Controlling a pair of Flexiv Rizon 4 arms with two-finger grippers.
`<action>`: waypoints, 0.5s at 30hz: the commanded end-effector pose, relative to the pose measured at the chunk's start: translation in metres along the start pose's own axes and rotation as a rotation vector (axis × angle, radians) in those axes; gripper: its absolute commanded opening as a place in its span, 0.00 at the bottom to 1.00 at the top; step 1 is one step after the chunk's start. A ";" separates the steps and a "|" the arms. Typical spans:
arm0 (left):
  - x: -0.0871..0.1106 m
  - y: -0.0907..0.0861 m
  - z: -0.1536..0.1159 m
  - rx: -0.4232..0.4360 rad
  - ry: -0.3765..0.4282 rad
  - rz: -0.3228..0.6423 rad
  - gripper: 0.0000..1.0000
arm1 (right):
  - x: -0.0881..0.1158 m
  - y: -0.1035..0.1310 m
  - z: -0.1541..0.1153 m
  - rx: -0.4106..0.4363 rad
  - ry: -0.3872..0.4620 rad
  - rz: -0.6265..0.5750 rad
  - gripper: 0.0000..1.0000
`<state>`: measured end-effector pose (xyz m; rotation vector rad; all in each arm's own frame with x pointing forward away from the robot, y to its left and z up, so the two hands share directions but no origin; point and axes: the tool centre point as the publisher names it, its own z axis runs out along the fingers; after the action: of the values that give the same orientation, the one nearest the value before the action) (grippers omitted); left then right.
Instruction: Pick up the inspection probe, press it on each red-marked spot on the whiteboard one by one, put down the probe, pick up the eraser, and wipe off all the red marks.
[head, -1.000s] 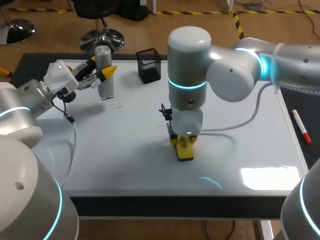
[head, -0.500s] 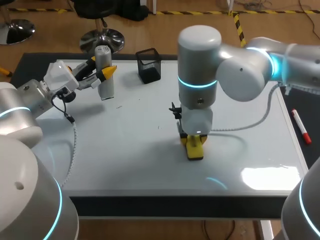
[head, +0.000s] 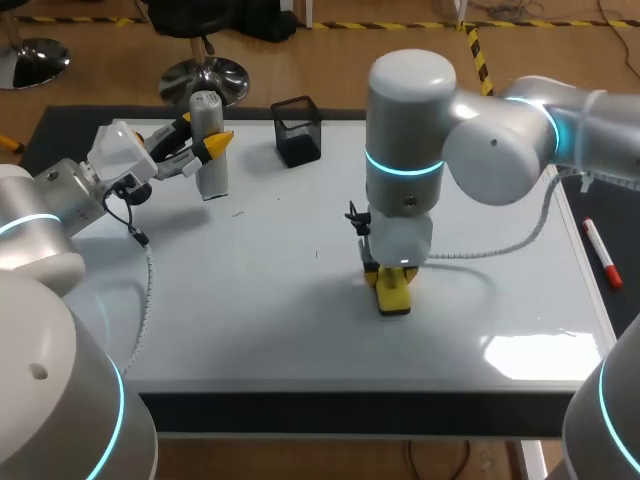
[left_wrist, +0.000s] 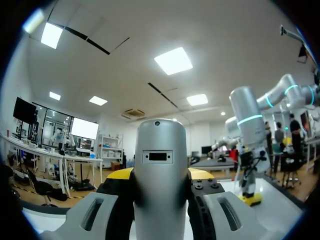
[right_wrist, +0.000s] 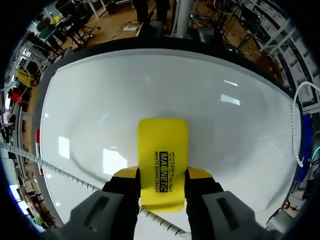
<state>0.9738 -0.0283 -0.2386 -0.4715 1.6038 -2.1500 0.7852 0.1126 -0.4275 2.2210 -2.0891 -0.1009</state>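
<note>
1. Jaws both clamped on tools above the whiteboard (head: 250, 300) — a glossy white rectangle.
2. The left jaws hold the probe (head: 212, 178), a smooth grey cylinder, upright over the board's far left corner.
3. The right jaws pinch the eraser (head: 393, 293) — flat yellow block, rounded end, touching the board near its middle.
4. Black mesh cup (head: 298, 130), far edge.
5. Red-capped marker (head: 602, 252) beside the right edge.

Bright ceiling light; glare on whiteboard (head: 530, 352); shadows seemingly soft

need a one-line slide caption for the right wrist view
Right tool clamps the yellow eraser over the whiteboard, printed face toward the camera.
</note>
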 end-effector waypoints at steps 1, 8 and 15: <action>0.000 -0.001 0.001 0.000 -0.001 0.000 0.00 | 0.009 -0.006 -0.020 0.019 0.000 -0.009 0.00; 0.000 -0.001 0.001 0.000 -0.001 0.000 0.00 | 0.018 -0.033 -0.031 0.038 0.023 -0.023 0.00; 0.000 -0.001 0.001 0.000 -0.001 0.000 0.00 | 0.038 -0.073 -0.042 0.054 0.050 -0.011 0.00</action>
<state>0.9738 -0.0283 -0.2385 -0.4713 1.6038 -2.1501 0.8492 0.0834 -0.3969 2.2540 -2.0897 0.0301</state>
